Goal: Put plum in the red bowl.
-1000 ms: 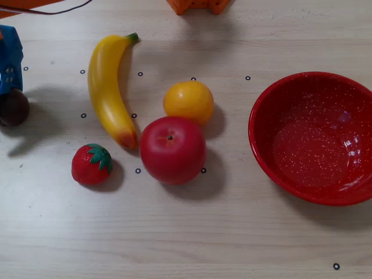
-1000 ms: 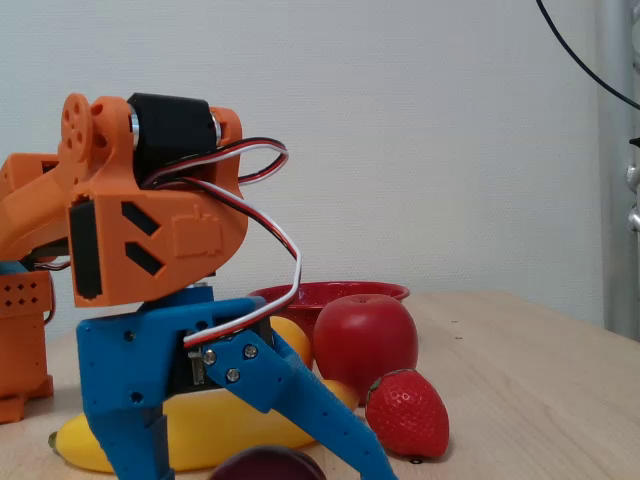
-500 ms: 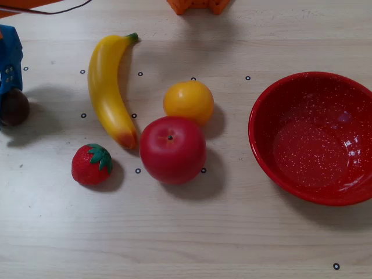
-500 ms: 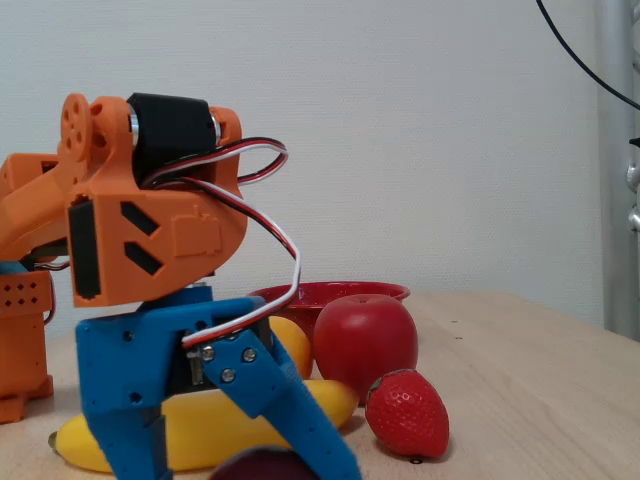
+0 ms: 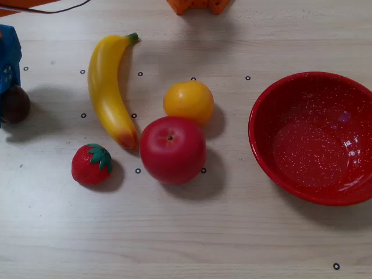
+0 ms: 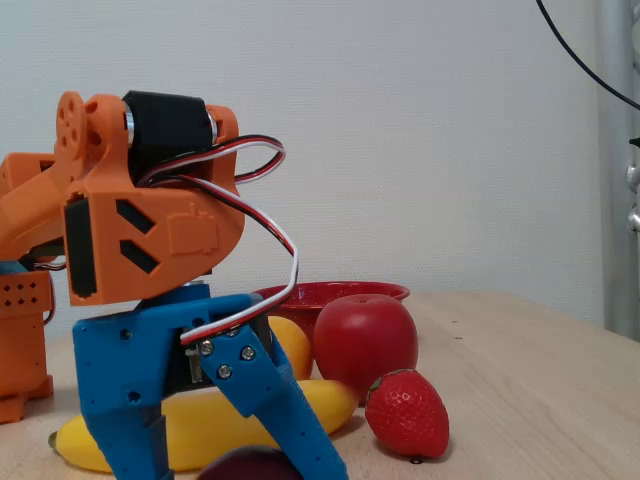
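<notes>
Fixed view, nearest cam: plum [image 6: 248, 464] sat at bottom edge, dark maroon, only its top visible, on the table [image 6: 520, 380]. Blue gripper [image 6: 215, 455] stood over it, one finger [image 6: 285, 415] slanting down against plum's right side, other finger [image 6: 125, 440] dropping at its left. Jaws looked closed in on the plum, but contact on the left side was cut off by frame edge; firm clamp can't be confirmed. Orange wrist block w/ black servo and red/white/black wires sat above the blue part.

Overhead view: plum [image 5: 15, 104] lay at far left edge, w/ blue gripper body [image 5: 8, 58] just above it in frame, touching or overlapping it.

Other items, ref. the plum, near to far:
- Strawberry [image 5: 92, 164] [image 6: 407, 412]: nearest fruit, to right and lower in overhead view; green top up.
- Banana [image 5: 110, 87] [image 6: 215, 425]: right of plum, running top to bottom in overhead, stem at top.
- Apple [image 5: 172, 149] [image 6: 365, 340]: beyond strawberry to the right, stem dimple up, just beside banana tip.
- Orange [image 5: 188, 101]: just above apple in overhead, close to touching; not clearly seen in fixed view.
- Red bowl [image 5: 273, 151] [image 6: 300, 295]: farthest, at right edge of overhead, well apart from plum, all fruit between. Speckled, upright, nothing seen in it.
</notes>
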Robot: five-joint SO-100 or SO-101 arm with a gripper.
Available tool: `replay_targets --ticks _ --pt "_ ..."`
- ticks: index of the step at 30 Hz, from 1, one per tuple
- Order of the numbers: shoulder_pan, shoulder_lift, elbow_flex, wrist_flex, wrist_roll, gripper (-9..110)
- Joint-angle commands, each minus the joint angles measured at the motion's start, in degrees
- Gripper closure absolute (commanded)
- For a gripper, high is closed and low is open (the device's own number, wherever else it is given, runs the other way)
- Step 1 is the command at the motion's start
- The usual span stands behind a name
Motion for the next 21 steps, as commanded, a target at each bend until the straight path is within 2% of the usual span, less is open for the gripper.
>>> replay_targets --ticks 1,7,11,21 --pt "-1.76 3.78 -5.01 1.14 1.49 101" --pt "-0.62 7.21 -7.73 5.27 -2.99 101" --pt "1.49 15.56 -3.43 7.82 -8.00 101" --pt "10.37 49.66 25.66 7.29 -22.50 101"
